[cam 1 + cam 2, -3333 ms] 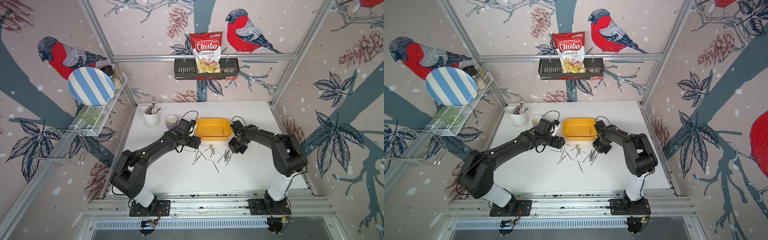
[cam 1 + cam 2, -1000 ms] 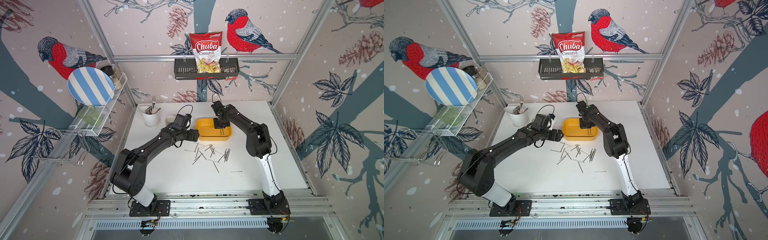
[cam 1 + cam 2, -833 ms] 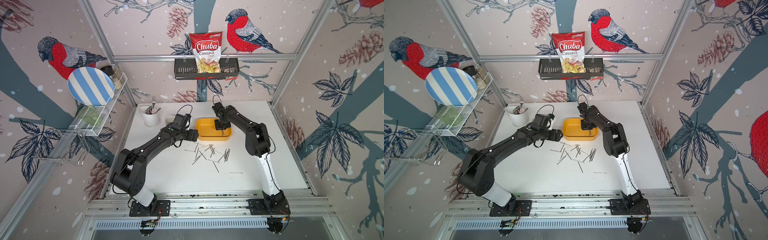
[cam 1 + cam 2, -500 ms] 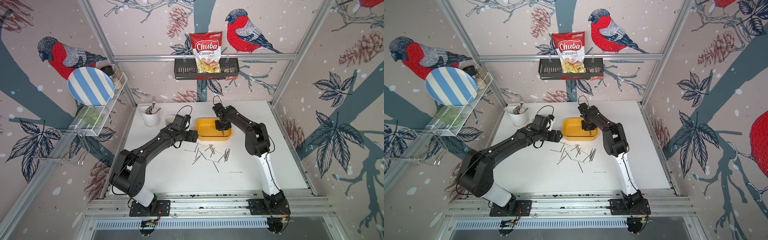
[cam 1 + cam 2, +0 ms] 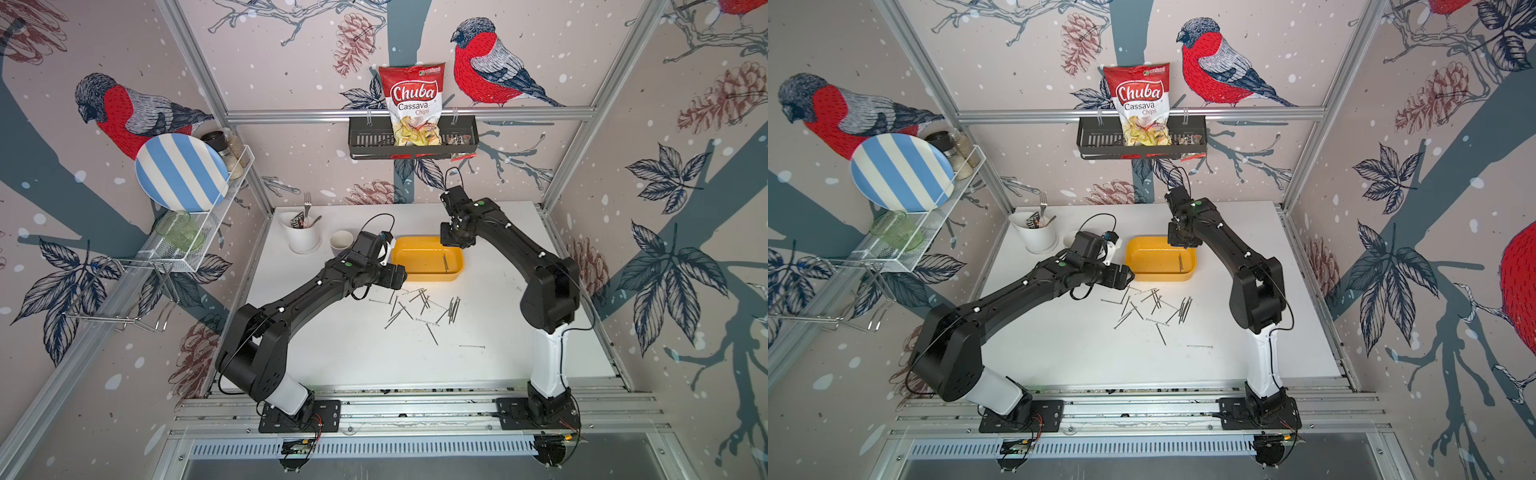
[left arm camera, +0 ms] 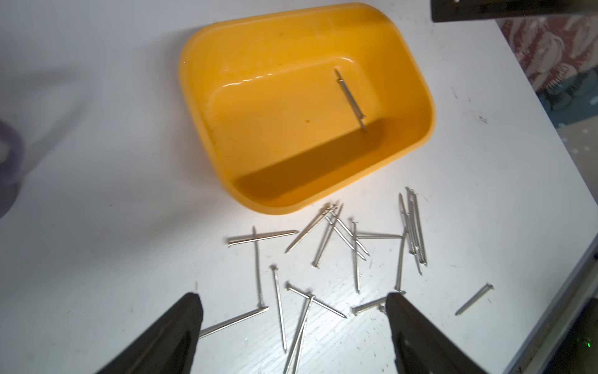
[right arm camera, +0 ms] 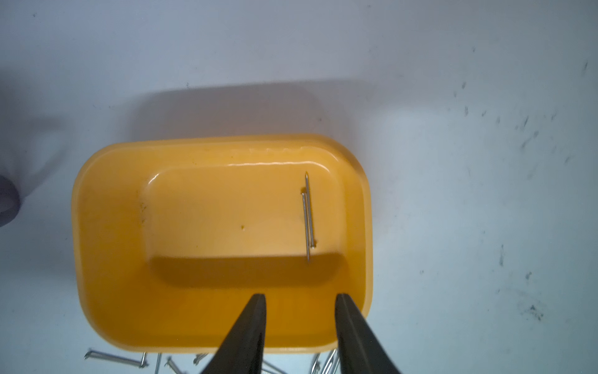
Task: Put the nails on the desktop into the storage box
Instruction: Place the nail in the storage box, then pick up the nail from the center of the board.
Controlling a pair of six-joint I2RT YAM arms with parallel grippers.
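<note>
Two nails (image 5: 445, 262) lie in the box (image 5: 428, 277) in both top views, long axes running 12 to 6 o'clock, near its 3 o'clock wall. Some twenty more are strewn on the desktop (image 5: 332, 340) just at 6 o'clock of the box, pointing every way, with one stray lying 9-to-3 at the pile's 4 o'clock. The right gripper (image 5: 455, 245) hangs over the box's 1 o'clock corner, the left gripper (image 5: 397, 277) by its 7 o'clock corner at the pile's edge. In the left wrist view, the left fingers (image 6: 181, 323) stand wide and empty above crossed nails. In the right wrist view, the right fingers (image 7: 252, 323) are partly parted with nothing between them. The boxed pair lies touching, parallel, head to tail, one tip toward the pile, one away. I judge this the drop-off step. The next move calls for closing across one shaft, square to its length, since the nails lie flat and overlap.
</note>
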